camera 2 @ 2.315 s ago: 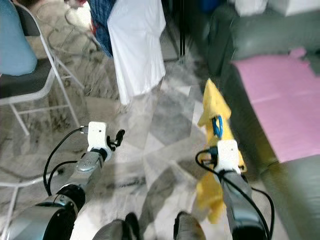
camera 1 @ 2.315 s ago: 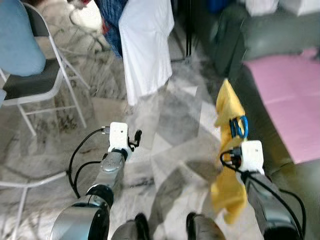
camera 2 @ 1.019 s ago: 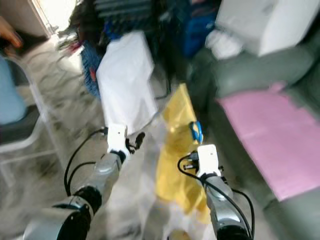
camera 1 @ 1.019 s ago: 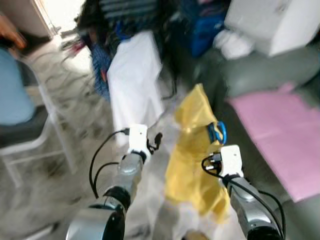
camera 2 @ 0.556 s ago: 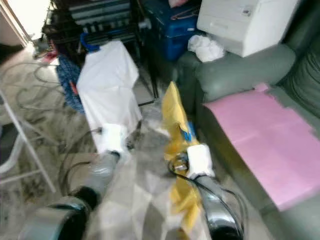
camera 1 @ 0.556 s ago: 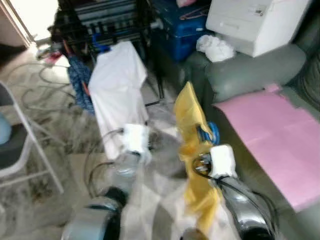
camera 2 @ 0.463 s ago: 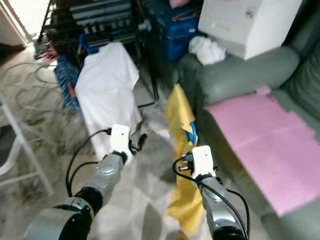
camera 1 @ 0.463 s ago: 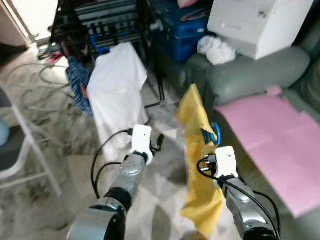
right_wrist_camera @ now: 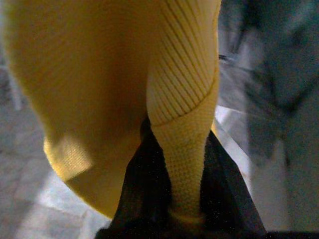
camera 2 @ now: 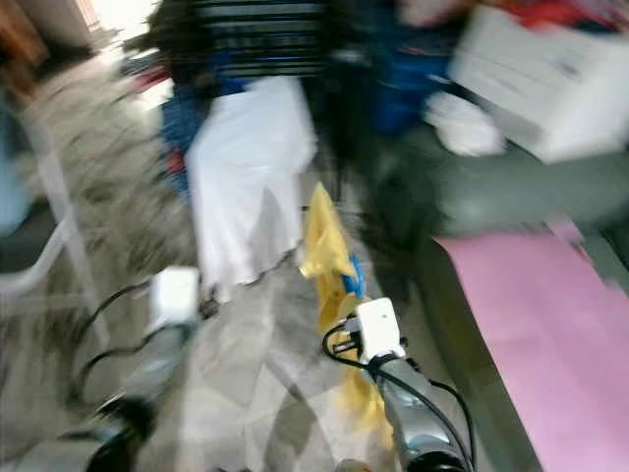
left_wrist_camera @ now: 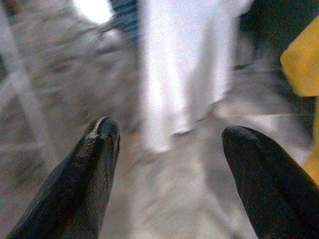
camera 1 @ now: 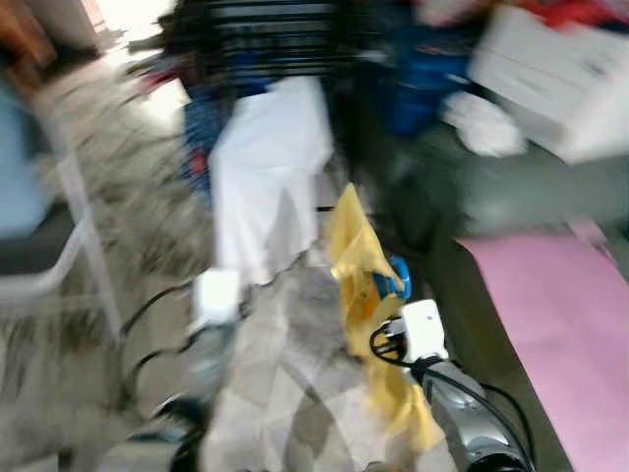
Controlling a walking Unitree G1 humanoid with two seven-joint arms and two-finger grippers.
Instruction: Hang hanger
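Here the right gripper (right_wrist_camera: 182, 199) is clamped on a yellow knit garment (camera 1: 362, 285), which drapes over its fingers; a blue hanger (camera 1: 396, 278) barely peeks past the cloth. On the left, the left gripper (left_wrist_camera: 167, 144) holds its fingers wide apart, grasping nothing. Beyond hangs a white garment (camera 1: 265, 187) on a blurred dark rack (camera 1: 265, 25). A pink cover (camera 1: 565, 344) lies right.

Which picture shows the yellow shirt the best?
The right wrist view: the yellow shirt is sharp and close, its knit ribs visible, pinched in the right pincer. The eye views show it whole but blurry, hanging from that pincer. The left wrist view catches just a yellow corner at the edge.
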